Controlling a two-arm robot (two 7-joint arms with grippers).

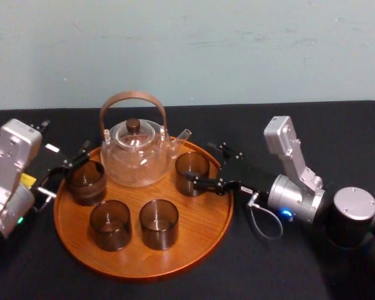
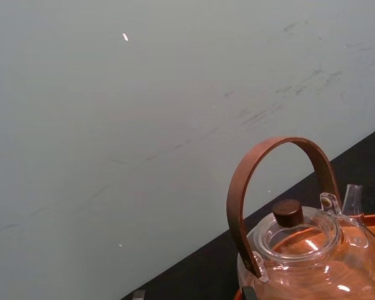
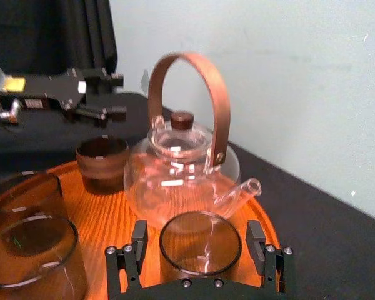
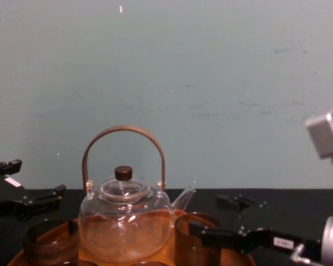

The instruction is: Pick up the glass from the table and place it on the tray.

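A clear brown-tinted glass [image 1: 192, 170] stands upright on the round wooden tray [image 1: 144, 267], near its right rim and beside the teapot's spout. My right gripper [image 1: 200, 164] reaches in from the right, open, with one finger on each side of this glass. The right wrist view shows the glass [image 3: 200, 247] between the two fingers [image 3: 137, 247] with a slim gap on each side. From the chest, the glass [image 4: 187, 238] is low in the picture with the right gripper [image 4: 213, 216] around it. My left gripper [image 1: 75, 161] hangs open at the tray's left rim.
A clear glass teapot [image 1: 136, 156] with a brown hoop handle stands at the back of the tray. Three more glasses are on the tray: one at the left [image 1: 85, 181] beside the left gripper, two at the front [image 1: 110, 224] [image 1: 158, 223]. The black table [image 1: 300, 262] surrounds the tray.
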